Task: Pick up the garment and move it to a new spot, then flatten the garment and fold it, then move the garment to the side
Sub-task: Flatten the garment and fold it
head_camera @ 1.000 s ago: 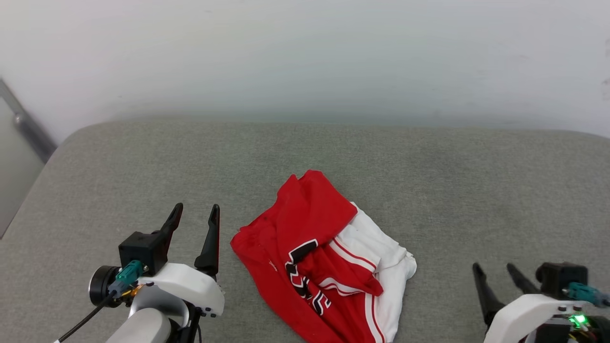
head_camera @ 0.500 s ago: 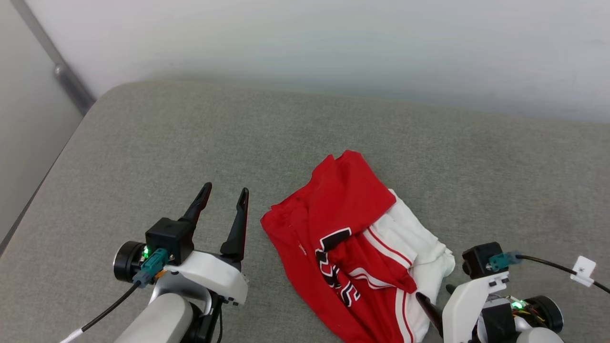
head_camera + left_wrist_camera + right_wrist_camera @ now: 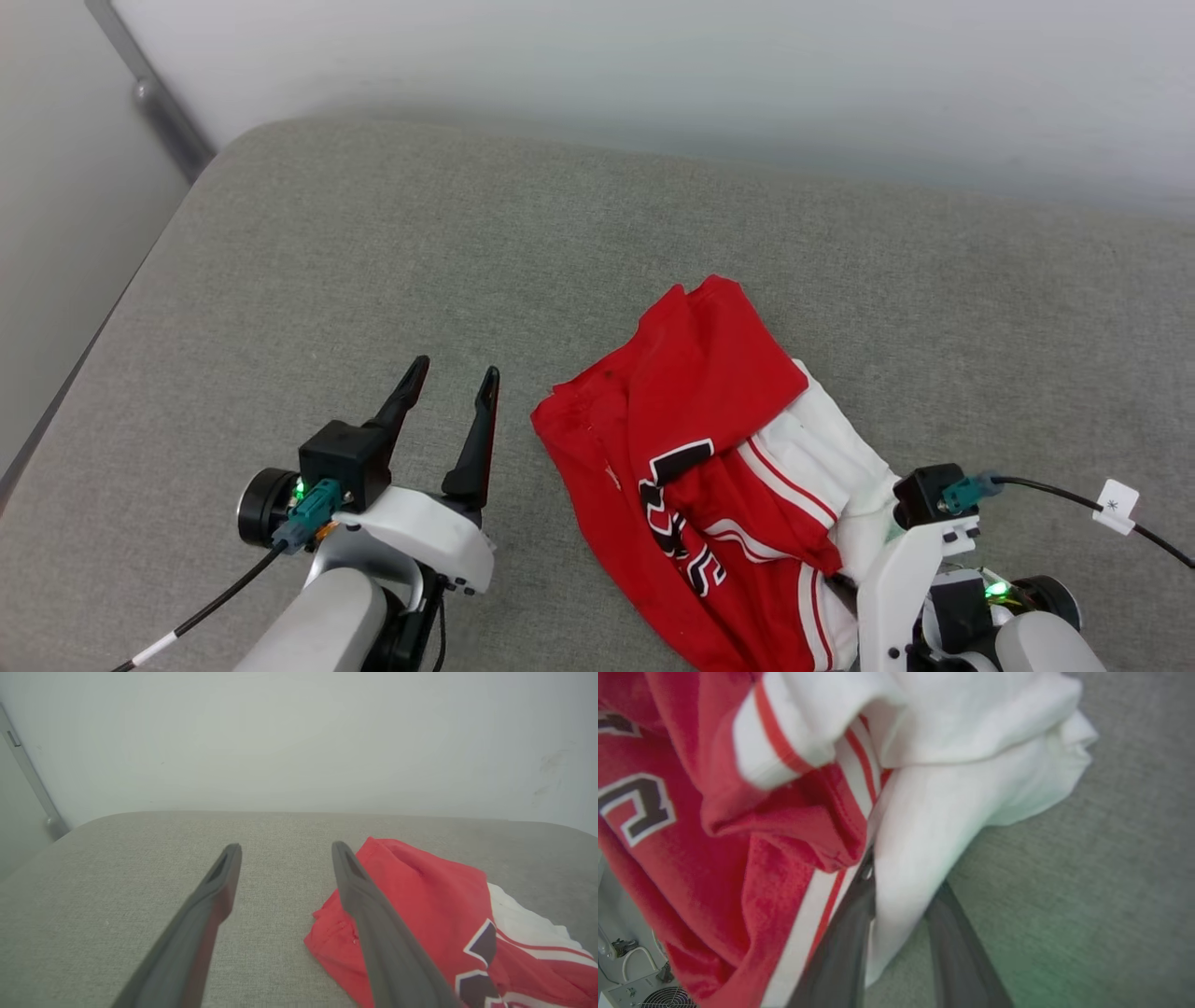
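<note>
Right gripper (image 3: pixel 906 873) has moved onto the garment (image 3: pixel 709 411), astride white cloth

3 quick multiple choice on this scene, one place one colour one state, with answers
1. On the jersey T-shirt, the fingers of the right end effector sit: A under the collar; B either side of a white fold; C on a red hem.
2. Its lettering is: A yellow; B blue; C black, outlined white.
3. The left end effector is: A open, empty; B shut on a sleeve; C shut, empty.
Answers: 1B, the right wrist view shows white cloth between the fingers; 2C, plain in the head view; 3A, its fingers stand apart over bare grey cushion.
</note>
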Available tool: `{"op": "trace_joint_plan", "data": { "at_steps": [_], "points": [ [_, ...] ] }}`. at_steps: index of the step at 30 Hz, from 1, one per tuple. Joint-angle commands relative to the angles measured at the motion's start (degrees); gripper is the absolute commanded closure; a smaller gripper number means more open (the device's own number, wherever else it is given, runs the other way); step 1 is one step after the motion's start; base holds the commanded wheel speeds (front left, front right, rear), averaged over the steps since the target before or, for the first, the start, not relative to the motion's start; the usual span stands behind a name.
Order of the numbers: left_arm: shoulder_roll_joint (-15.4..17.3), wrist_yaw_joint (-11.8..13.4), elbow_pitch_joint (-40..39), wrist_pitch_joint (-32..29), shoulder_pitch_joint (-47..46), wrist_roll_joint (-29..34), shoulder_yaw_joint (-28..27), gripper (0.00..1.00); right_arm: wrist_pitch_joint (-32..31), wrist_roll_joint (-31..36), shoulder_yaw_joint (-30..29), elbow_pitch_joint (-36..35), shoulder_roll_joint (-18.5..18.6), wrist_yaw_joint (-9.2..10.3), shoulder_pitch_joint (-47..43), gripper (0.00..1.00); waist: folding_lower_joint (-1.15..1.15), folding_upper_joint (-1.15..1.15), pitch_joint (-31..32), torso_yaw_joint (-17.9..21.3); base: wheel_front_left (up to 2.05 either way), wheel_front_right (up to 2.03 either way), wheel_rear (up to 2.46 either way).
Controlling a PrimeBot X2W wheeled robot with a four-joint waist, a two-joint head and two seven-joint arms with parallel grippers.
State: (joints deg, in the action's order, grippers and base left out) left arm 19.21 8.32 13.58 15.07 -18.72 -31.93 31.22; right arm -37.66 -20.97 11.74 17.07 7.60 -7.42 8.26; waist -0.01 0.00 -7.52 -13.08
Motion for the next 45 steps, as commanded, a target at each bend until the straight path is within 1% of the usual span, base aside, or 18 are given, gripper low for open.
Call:
{"op": "trace_joint_plan", "data": {
  "at_steps": [1,7,10,14,15,16,17,18,19,23,24,25,27,30,34,38,41,45],
  "points": [
    [0.0,-0.1,0.4,0.1,1.1,0.2,-0.3,0.00,-0.2,-0.2,1.6,1.9,-0.4,-0.13,-1.9,1.00,0.01,0.00,1.0,1.1,0.00,0.00,0.00],
    [0.8,-0.2,0.7,0.1,2.7,-0.3,-1.2,0.00,4.3,3.1,-1.8,-5.2,3.4,-0.04,1.9,1.00,0.01,0.00,3.1,4.7,0.00,0.00,0.00],
    [1.3,-0.1,0.7,-0.1,3.2,-0.5,-1.3,0.00,5.1,5.3,-5.7,-8.1,5.1,-0.04,2.1,1.00,0.01,0.00,3.5,6.7,0.00,0.00,0.00],
    [1.5,0.2,0.2,-0.6,3.1,-0.6,-1.2,0.00,4.9,7.7,-13.6,-9.6,6.0,-0.03,-0.3,1.00,0.01,0.00,3.5,8.5,0.00,0.00,0.00],
    [1.5,0.2,0.2,-0.6,3.1,-0.6,-1.2,0.00,4.9,7.7,-13.6,-9.6,6.0,-0.03,-0.3,1.00,0.01,0.00,3.5,8.5,0.00,0.00,0.00],
    [1.6,0.3,0.0,-0.6,3.1,-0.7,-1.3,0.00,5.0,7.8,-15.6,-9.4,5.8,-0.04,-1.0,1.00,0.01,0.00,3.5,8.8,0.00,0.00,0.00],
    [1.8,0.2,-0.1,-0.8,3.2,-0.8,-1.2,0.00,4.7,8.4,-19.9,-8.3,4.2,-0.04,-3.2,1.00,0.01,0.00,3.4,9.3,0.00,0.00,0.00],
    [1.8,0.2,-0.1,-0.8,3.2,-0.8,-1.2,0.00,4.7,8.4,-19.9,-8.3,4.2,-0.04,-3.2,1.00,0.01,0.00,3.4,9.3,0.00,0.00,0.00],
    [1.8,0.2,-0.2,-0.9,3.3,-0.9,-1.1,0.00,4.4,9.0,-21.9,-7.8,3.5,-0.05,-4.6,1.00,0.01,0.00,3.4,9.4,0.00,0.00,0.00],
    [2.0,0.5,-0.5,-1.3,3.6,-1.0,-1.0,0.00,5.5,9.8,-27.9,-2.9,-0.7,-0.04,-8.4,1.00,0.01,0.00,3.1,9.8,0.00,0.00,0.00],
    [2.1,0.6,-0.6,-1.3,3.5,-1.1,-1.1,0.00,6.1,9.5,-28.3,-1.5,-1.5,-0.05,-8.8,0.61,0.01,0.00,3.0,9.9,0.00,0.00,0.00],
    [2.1,0.7,-0.7,-1.4,3.6,-1.2,-1.2,0.00,6.7,9.7,-28.3,0.0,-2.1,-0.05,-9.2,0.00,0.01,0.00,3.0,10.0,0.00,0.00,0.00],
    [2.2,0.8,-0.7,-1.5,3.8,-1.4,-1.2,0.00,9.1,9.2,-28.3,1.8,-3.0,-0.05,-9.1,0.00,0.01,0.00,3.0,10.2,0.00,0.00,0.00],
    [2.5,1.1,-0.8,-1.5,4.2,-1.6,-1.5,0.00,14.7,9.3,-28.8,1.8,-3.4,-0.05,-8.1,0.00,0.01,0.00,3.2,10.5,0.00,0.00,0.00],
    [3.0,1.5,-0.7,-1.6,4.8,-2.0,-1.8,0.00,23.0,11.3,-30.7,-0.8,-3.3,-0.05,-6.8,0.00,0.01,0.00,4.4,10.7,0.00,0.00,0.00],
    [3.6,2.1,-0.8,-1.9,5.8,-2.2,-2.0,0.00,29.4,13.7,-32.0,-4.2,-3.8,-0.05,-6.8,0.00,0.01,0.00,5.9,10.8,0.00,0.00,0.00],
    [4.2,2.4,-0.8,-2.1,6.6,-2.5,-2.2,0.00,33.1,15.2,-30.8,-7.2,-4.1,-0.05,-7.4,0.00,0.01,0.00,7.1,11.0,0.00,0.00,0.00],
    [4.9,2.8,-1.1,-2.9,7.0,-2.7,-2.4,0.00,35.6,15.7,-27.8,-10.9,-4.5,-0.05,-8.7,0.00,0.01,0.00,8.0,11.4,0.00,0.00,0.00]
  ]
}}
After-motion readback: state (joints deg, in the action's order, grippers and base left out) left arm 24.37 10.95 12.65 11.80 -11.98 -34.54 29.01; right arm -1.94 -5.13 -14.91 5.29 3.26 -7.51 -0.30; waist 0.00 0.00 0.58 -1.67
